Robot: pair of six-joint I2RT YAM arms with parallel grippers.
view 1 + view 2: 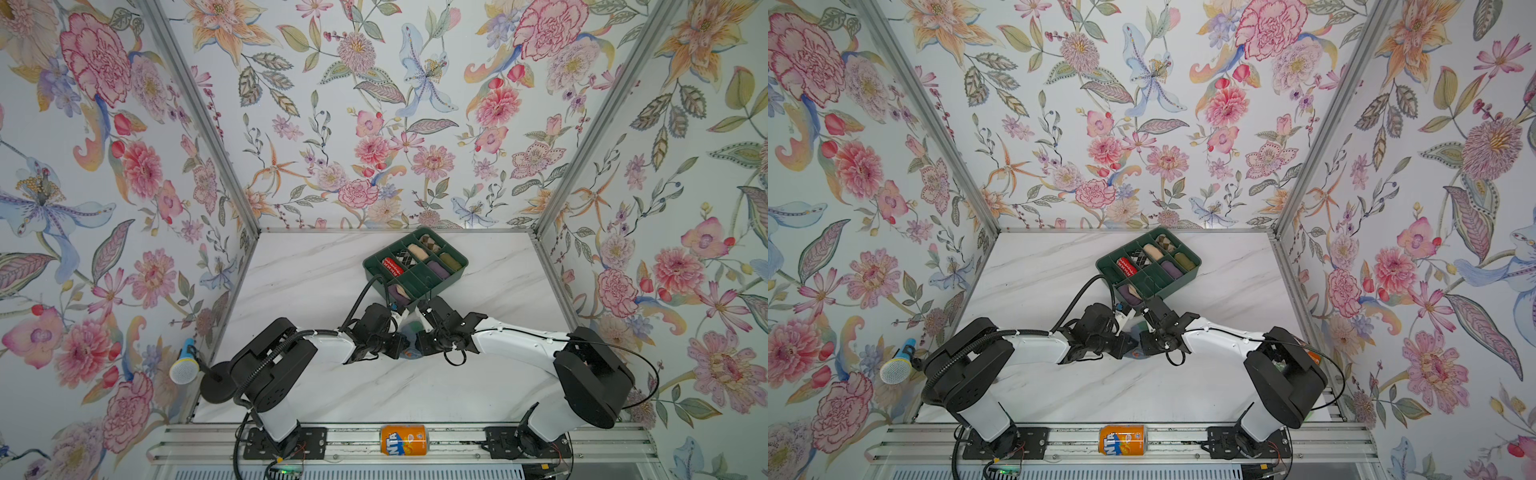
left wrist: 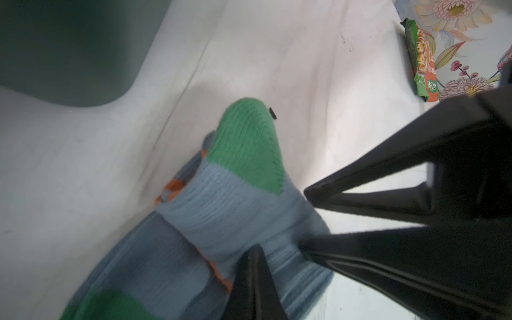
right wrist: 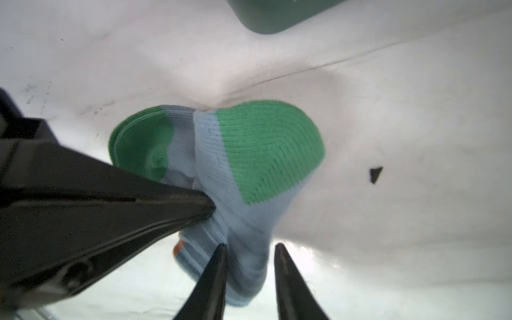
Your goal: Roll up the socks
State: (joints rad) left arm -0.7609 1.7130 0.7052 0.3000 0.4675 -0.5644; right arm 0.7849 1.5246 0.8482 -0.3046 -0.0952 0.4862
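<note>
An orange drink can (image 1: 404,439) (image 1: 1122,439) lies on its side on the metal rail (image 1: 353,446) at the very front, in both top views. The left arm (image 1: 328,345) and the right arm (image 1: 511,340) stand on that rail, one on each side of the can. A blue toy microphone (image 1: 185,365) stands on a round black foot at the left edge of the white bench (image 1: 311,270). Both arms reach in over the bench and their tips meet in the middle. There the socks (image 3: 263,155) (image 2: 221,205) sit on the bench, between the two tools and just in front of the green tray (image 1: 441,287). They are blue-grey with bright green patches and bits of orange, and they are folded over in a bunch. The left tool (image 3: 209,205) is clenched, and its tip pinches a fold of the socks. The right tool (image 3: 249,246) is released. Its two fingers stand apart, with the end of the socks between them. One finger touches the socks and the other has a gap beside it. A tiny black speck (image 3: 375,174) lies on the bench near a green patch. Past the socks, the tray has little boxes with rolled socks in them: a red patterned roll (image 1: 392,267), a beige roll (image 1: 417,251) and a purple roll (image 1: 438,269). Behind the tray stands the flowery wall (image 1: 374,124). In the left wrist view, a green and orange snack packet (image 2: 421,61) lies by the right-hand wall.
</note>
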